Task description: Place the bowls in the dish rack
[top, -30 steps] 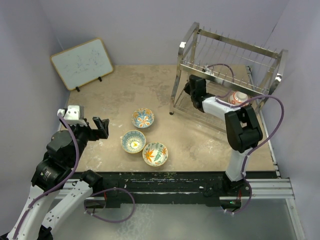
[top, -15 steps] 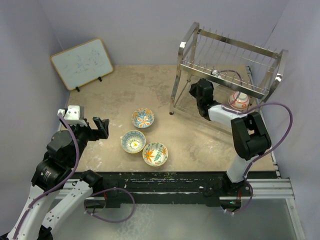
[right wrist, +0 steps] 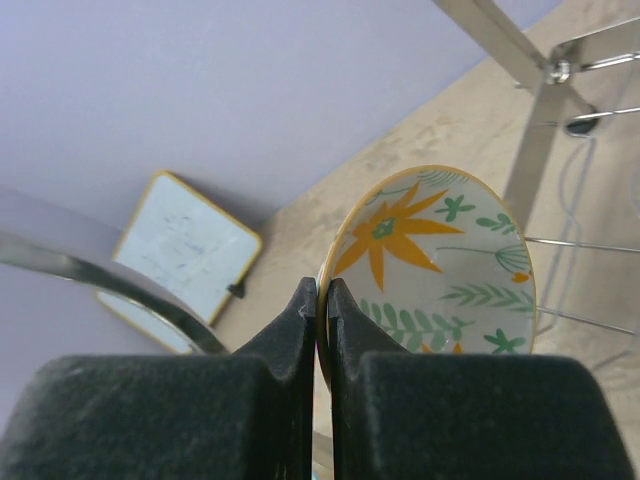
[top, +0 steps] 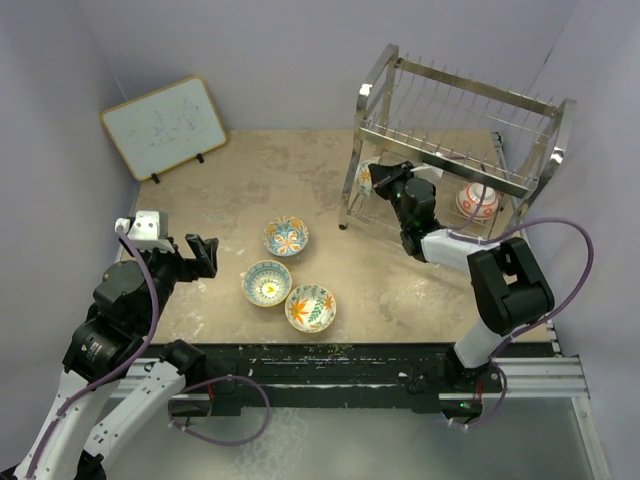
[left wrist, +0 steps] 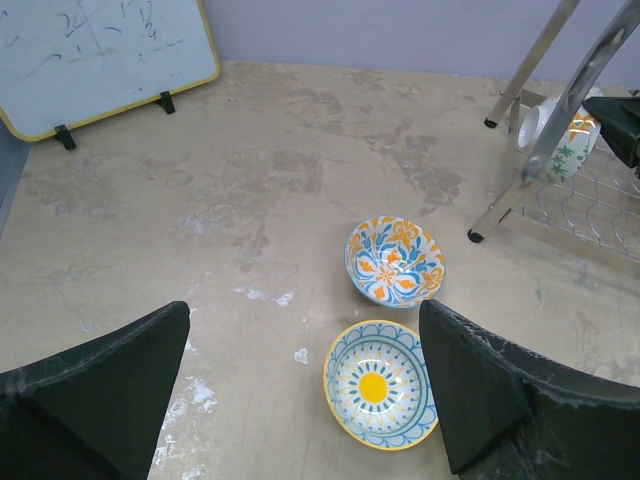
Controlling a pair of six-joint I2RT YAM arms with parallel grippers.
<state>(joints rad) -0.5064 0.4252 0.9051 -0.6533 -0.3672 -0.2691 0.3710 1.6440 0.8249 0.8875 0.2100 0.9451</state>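
Three bowls lie on the table: blue-orange [top: 286, 236] [left wrist: 395, 260], yellow-centred [top: 267, 283] [left wrist: 380, 385], and leaf-patterned [top: 310, 307]. The dish rack [top: 460, 95] [left wrist: 520, 180] stands at the back right. At the left end of its lower tier a bowl [top: 365, 178] [right wrist: 440, 270] [left wrist: 555, 135] with an orange flower and green leaves stands on edge, with my right gripper [top: 385, 180] [right wrist: 322, 290] shut on its rim. A red-orange bowl [top: 477, 200] sits further right on the same tier. My left gripper [top: 200, 255] [left wrist: 303, 320] hangs open above the table, left of the bowls.
A wood-framed whiteboard [top: 163, 125] [left wrist: 100, 50] [right wrist: 190, 250] leans at the back left. Purple walls close in the table on three sides. The rack's chrome tubes [right wrist: 500, 40] run close around my right gripper. A cable loops off the right arm [top: 500, 280].
My right gripper's jaws have shut on the flower bowl's rim at the rack's left end, and the right arm's elbow has swung right and toward the table's near edge. The left arm has not moved.
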